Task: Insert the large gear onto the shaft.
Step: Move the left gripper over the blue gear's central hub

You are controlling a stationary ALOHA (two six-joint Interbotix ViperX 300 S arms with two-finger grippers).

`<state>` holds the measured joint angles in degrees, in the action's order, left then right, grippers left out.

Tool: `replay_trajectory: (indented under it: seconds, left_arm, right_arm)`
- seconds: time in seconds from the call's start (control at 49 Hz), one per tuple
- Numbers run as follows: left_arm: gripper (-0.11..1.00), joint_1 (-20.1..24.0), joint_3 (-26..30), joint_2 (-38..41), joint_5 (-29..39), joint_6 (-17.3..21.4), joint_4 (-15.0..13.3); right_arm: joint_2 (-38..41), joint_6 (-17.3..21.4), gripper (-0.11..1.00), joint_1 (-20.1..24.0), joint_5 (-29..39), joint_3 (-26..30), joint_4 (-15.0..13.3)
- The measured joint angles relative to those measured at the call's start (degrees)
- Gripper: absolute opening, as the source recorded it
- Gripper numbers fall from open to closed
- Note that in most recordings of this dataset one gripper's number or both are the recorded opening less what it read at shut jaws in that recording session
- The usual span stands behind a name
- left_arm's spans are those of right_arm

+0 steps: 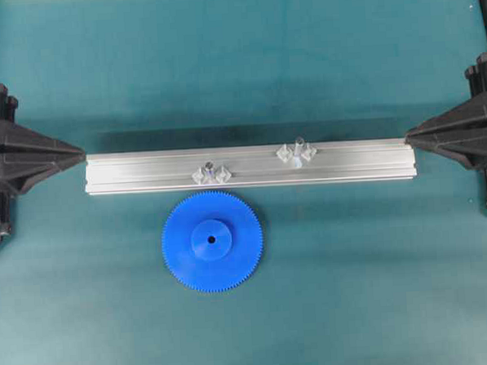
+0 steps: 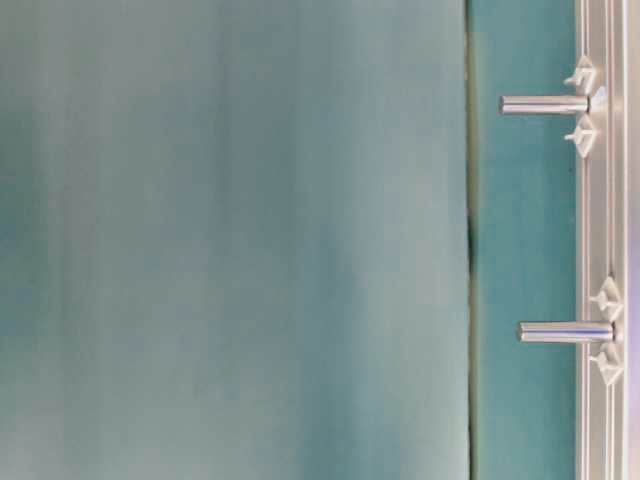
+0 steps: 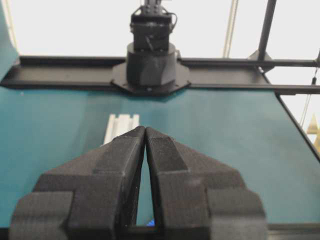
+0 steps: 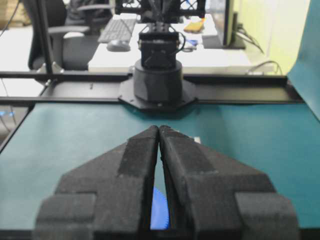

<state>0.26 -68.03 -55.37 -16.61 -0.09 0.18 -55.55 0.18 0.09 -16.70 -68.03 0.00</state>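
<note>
The large gear (image 1: 211,242), a flat bright-blue toothed disc with a raised hub, lies flat on the teal mat just in front of the aluminium rail (image 1: 145,171). The shaft (image 1: 297,149), a thin silvery pin between two clear brackets, stands on the rail right of centre. My left gripper (image 1: 82,150) is shut and empty at the rail's left end. My right gripper (image 1: 406,135) is shut and empty at the rail's right end. In the right wrist view (image 4: 158,126) a slice of the gear (image 4: 160,210) shows between the fingers. The left wrist view (image 3: 145,128) shows the shut tips over the rail end (image 3: 120,125).
A second bracket pair with a similar silvery pin (image 1: 211,173) sits on the rail left of centre, just behind the gear. The table-level view shows two pins (image 2: 545,104) (image 2: 565,331) sticking out from the rail. Arm bases stand at both table ends.
</note>
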Motion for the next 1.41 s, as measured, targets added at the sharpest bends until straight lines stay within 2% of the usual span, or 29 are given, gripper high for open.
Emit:
replay_trajectory:
  seconds: [0.061,0.122,0.265,0.592,0.898,1.102,1.408]
  left_arm:
    - [0.10,-0.4,1.8,1.5,0.3,-1.8,0.0]
    - [0.02,-0.8,4.0,4.0,1.0,-3.5,0.1]
    - [0.00,-1.1,7.5,8.9,4.8,-6.0,0.4]
    - [0.00,-3.7,14.1,22.3,15.0,-6.2,0.4]
    - [0.00,-7.6,22.9,34.4,27.7,-6.3,0.5]
    - [0.00,-7.9,29.4,43.9,35.4,-6.4,0.5]
    - [0.00,-8.0,39.1,55.0,45.7,-6.5,0.5]
  right_arm:
    - [0.1,0.0,0.10,0.0,0.3,0.0,0.5]
    - [0.1,0.3,0.02,-0.1,1.4,0.3,1.9]
    - [0.2,1.1,0.01,-0.8,6.6,1.7,3.2]
    - [0.3,1.2,0.01,-1.6,19.6,3.3,3.2]
    - [-1.1,1.2,0.01,-3.8,25.1,3.3,3.2]
    - [-3.5,1.2,0.01,-4.5,29.2,3.3,2.9]
    - [-5.8,1.2,0.01,-4.8,39.3,2.5,2.6]
